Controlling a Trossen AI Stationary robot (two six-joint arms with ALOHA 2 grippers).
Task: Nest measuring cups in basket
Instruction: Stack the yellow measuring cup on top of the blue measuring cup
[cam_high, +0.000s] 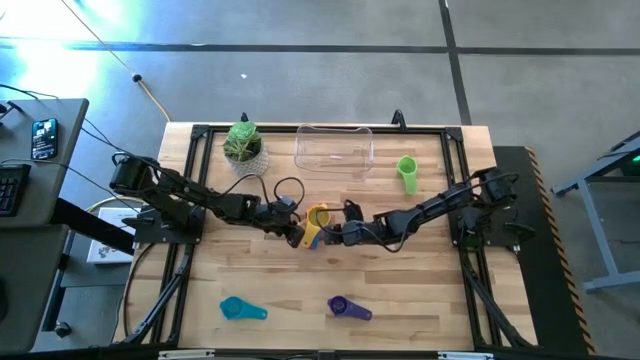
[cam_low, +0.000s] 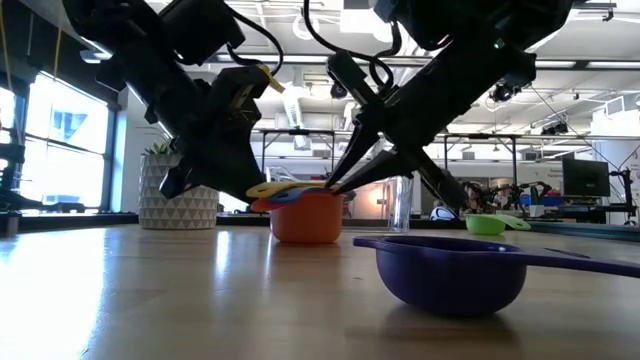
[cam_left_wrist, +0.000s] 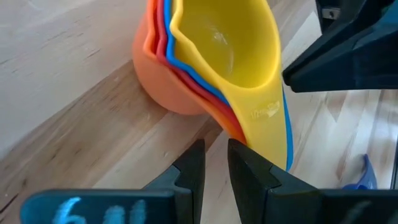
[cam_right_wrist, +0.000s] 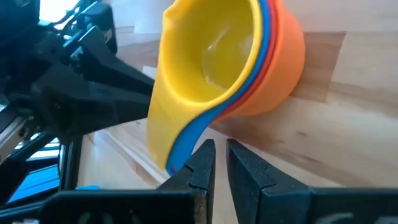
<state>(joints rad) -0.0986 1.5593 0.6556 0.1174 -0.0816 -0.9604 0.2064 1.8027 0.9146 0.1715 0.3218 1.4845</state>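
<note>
Left gripper (cam_left_wrist: 214, 163) is sitting at table centre, fingers nearly together with a thin gap, holding nothing; the stack's handles are lying just ahead of its tips. Right gripper (cam_right_wrist: 219, 163) is facing it from the other side of the same stack, fingers likewise almost shut and empty, tips just short of the handles.

Between the two: nested stack (cam_high: 317, 218) of four cups, orange cup (cam_left_wrist: 163, 87) outermost, then red and blue rims, yellow cup (cam_left_wrist: 227, 43) innermost. Stack is standing on the wood, not in the basket (cam_high: 334, 148), which is lying beyond the grippers at the far table edge, apart from them.

Further out: green cup (cam_high: 407, 172) near the basket on the right arm's side; teal cup (cam_high: 240, 309) and purple cup (cam_high: 345, 307) well behind both grippers at the near edge.

Judgement: thin rigid plastic, light, glossy, probably slippery. The overlapped handles are offering the flattest purchase; pinching all layers together should be keeping the stack from separating.
</note>
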